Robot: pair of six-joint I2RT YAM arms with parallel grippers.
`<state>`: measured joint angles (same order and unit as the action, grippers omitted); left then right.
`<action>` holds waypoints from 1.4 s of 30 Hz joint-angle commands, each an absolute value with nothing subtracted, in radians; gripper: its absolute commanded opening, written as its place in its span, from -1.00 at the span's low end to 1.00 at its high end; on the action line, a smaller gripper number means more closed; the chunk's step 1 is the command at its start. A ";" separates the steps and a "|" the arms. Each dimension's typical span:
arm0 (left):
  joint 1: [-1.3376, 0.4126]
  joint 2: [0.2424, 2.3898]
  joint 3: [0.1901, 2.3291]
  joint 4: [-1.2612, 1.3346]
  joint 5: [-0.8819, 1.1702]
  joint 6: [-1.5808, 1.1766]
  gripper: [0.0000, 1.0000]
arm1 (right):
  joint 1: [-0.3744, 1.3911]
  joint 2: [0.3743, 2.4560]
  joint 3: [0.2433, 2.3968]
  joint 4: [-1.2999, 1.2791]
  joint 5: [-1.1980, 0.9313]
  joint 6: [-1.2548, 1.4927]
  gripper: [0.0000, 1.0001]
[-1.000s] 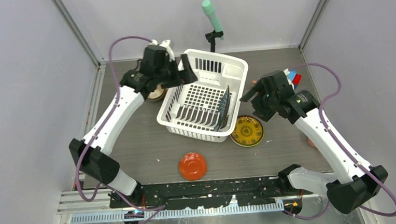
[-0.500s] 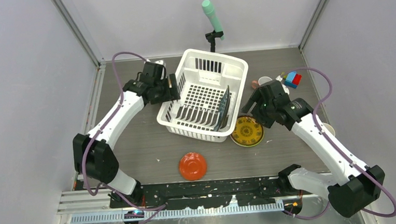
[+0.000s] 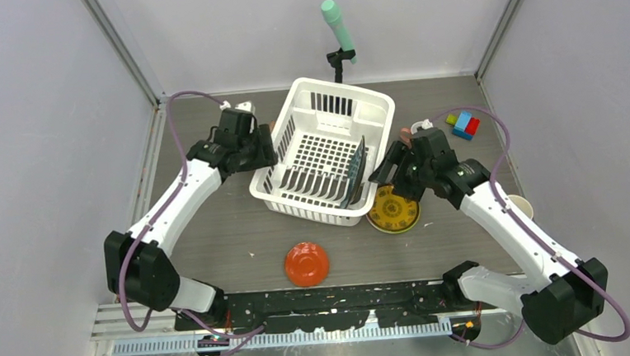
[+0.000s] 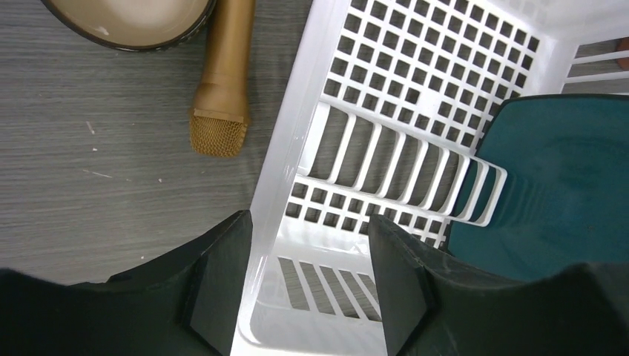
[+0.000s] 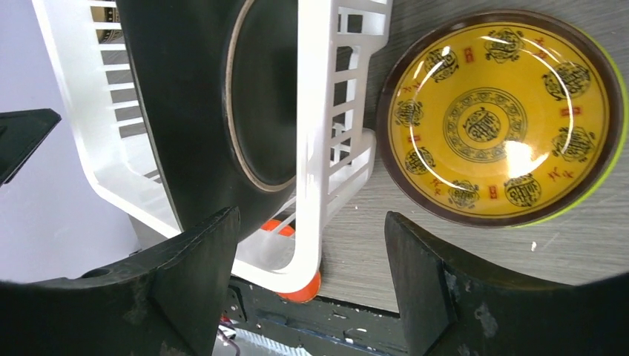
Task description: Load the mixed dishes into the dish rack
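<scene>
Light, stiff dish rack (image 4: 293, 148) likely slides when pinched at its rim, which the left gripper (image 4: 308, 230) straddles half-open (right gripper (image 5: 308, 219) gapes, empty).

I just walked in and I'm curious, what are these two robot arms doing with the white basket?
Both arms are at the dish rack. The left tool straddles its left wall and the right tool its right wall, both open. One dark teal plate stands inside. The yellow plate and red-orange dish lie on the table outside.
</scene>
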<state>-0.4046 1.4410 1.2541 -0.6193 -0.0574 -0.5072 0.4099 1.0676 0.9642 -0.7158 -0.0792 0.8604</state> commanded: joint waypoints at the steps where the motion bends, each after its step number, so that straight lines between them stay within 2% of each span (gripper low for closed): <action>1: -0.405 1.364 1.314 -0.643 -0.073 -0.452 0.27 | 0.407 1.095 0.951 -0.626 -0.120 0.857 0.54; 8: -0.328 1.435 1.382 -0.711 -0.039 -0.407 0.31 | 0.407 1.178 0.969 -0.610 -0.060 0.873 0.33; 11: -0.308 1.452 1.342 -0.680 -0.008 -0.413 0.34 | 0.405 1.215 0.972 -0.607 -0.036 0.863 0.06; 14: -0.299 1.463 1.297 -0.633 0.061 -0.427 0.36 | 0.400 1.262 0.985 -0.603 -0.046 0.816 -0.09; 15: -0.297 1.472 1.289 -0.619 0.082 -0.429 0.35 | 0.392 1.271 0.994 -0.591 -0.081 0.794 -0.22; 18: -0.295 1.498 1.281 -0.618 0.121 -0.432 0.24 | 0.375 1.317 1.026 -0.588 -0.154 0.686 -0.38; 23: -0.294 1.517 1.269 -0.612 0.145 -0.425 0.06 | 0.346 1.386 1.096 -0.638 -0.231 0.598 -0.84; 26: -0.294 1.512 1.256 -0.611 0.165 -0.427 0.00 | 0.330 1.431 1.117 -0.654 -0.264 0.562 -0.94; 28: -0.294 1.505 1.244 -0.612 0.170 -0.429 -0.04 | 0.327 1.450 1.129 -0.663 -0.276 0.557 -0.95; 32: -0.294 1.468 1.217 -0.636 0.187 -0.430 -0.30 | 0.327 1.442 1.129 -0.671 -0.290 0.555 -0.89; 33: -0.294 1.451 1.207 -0.640 0.187 -0.432 -0.37 | 0.327 1.425 1.126 -0.672 -0.286 0.558 -0.81; 34: -0.295 1.432 1.192 -0.641 0.187 -0.432 -0.40 | 0.327 1.414 1.120 -0.672 -0.282 0.563 -0.57; 35: -0.295 1.407 1.176 -0.640 0.183 -0.436 -0.43 | 0.327 1.389 1.117 -0.671 -0.278 0.572 -0.46; 36: -0.295 1.388 1.161 -0.639 0.178 -0.438 -0.46 | 0.327 1.373 1.111 -0.671 -0.265 0.578 -0.25; 40: -0.294 1.338 1.126 -0.639 0.166 -0.436 -0.62 | 0.321 1.285 1.106 -0.685 -0.200 0.596 -0.01; 42: -0.293 1.331 1.126 -0.647 0.162 -0.429 -0.58 | 0.314 1.247 1.107 -0.698 -0.178 0.600 0.12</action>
